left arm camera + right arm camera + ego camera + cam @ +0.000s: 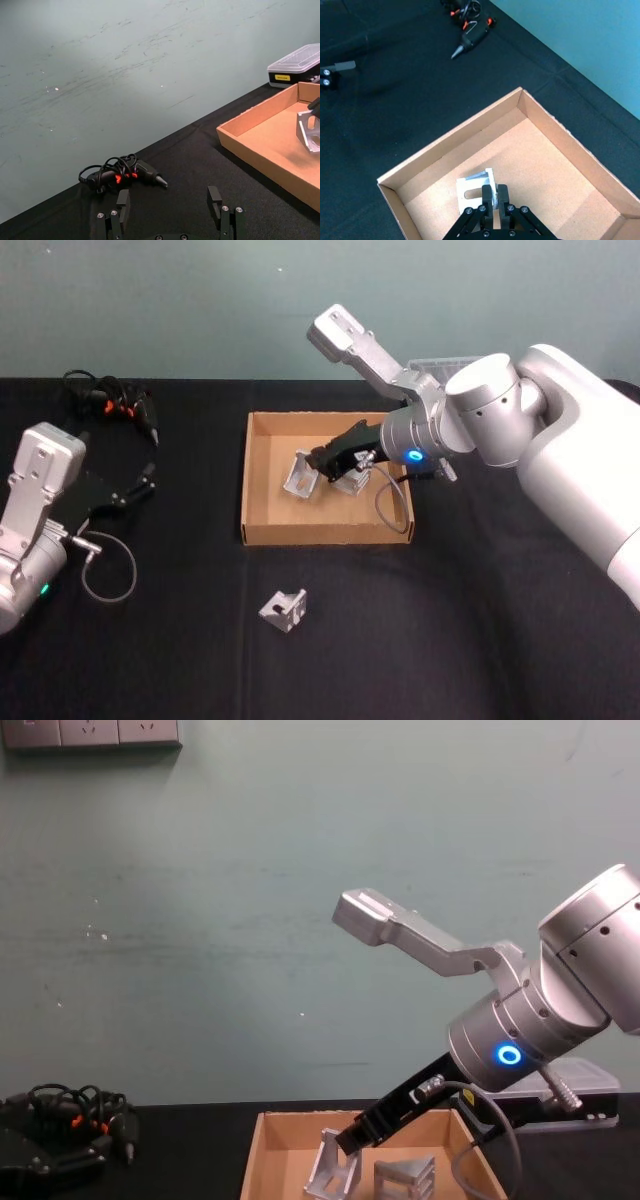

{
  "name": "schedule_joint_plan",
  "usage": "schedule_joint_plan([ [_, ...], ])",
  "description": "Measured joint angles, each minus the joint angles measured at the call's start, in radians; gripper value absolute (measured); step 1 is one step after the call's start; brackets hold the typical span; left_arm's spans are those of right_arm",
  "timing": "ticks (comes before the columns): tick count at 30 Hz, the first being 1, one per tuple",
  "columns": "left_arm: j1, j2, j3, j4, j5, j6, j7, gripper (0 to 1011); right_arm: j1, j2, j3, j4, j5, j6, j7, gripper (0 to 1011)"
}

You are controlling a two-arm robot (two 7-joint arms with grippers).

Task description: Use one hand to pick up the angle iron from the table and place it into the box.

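The tan box [325, 534] sits mid-table. My right gripper [322, 462] reaches into it, shut on an angle iron [302, 476] held low over the box floor; I cannot tell whether it touches the floor. In the right wrist view the fingers [488, 196] pinch the bracket's upright plate [476, 186]. A second angle iron [351, 481] lies in the box beside it, and a third [284, 609] lies on the black table [450, 640] in front of the box. My left gripper [169, 200] is parked at the left, open and holding nothing.
A black and orange corded tool [115, 408] lies at the back left. A clear-lidded case [440, 365] stands behind the box. A grey cable loop [110, 575] hangs by the left arm. The box's left wall faces the left gripper.
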Motion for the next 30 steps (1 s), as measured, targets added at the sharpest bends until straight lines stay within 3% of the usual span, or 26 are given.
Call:
schedule_joint_plan([
  [16,0.0,0.0,0.0,0.0,0.0,0.0,0.0,1011,0.004,-0.013,0.006,0.032,-0.013,-0.007,0.011,77],
  [20,0.0,0.0,0.0,0.0,0.0,0.0,0.0,1011,0.004,-0.013,0.005,0.031,-0.013,-0.007,0.011,157],
  [30,0.0,0.0,0.0,0.0,0.0,0.0,0.0,1011,0.004,-0.012,0.004,0.029,-0.013,-0.007,0.01,468],
])
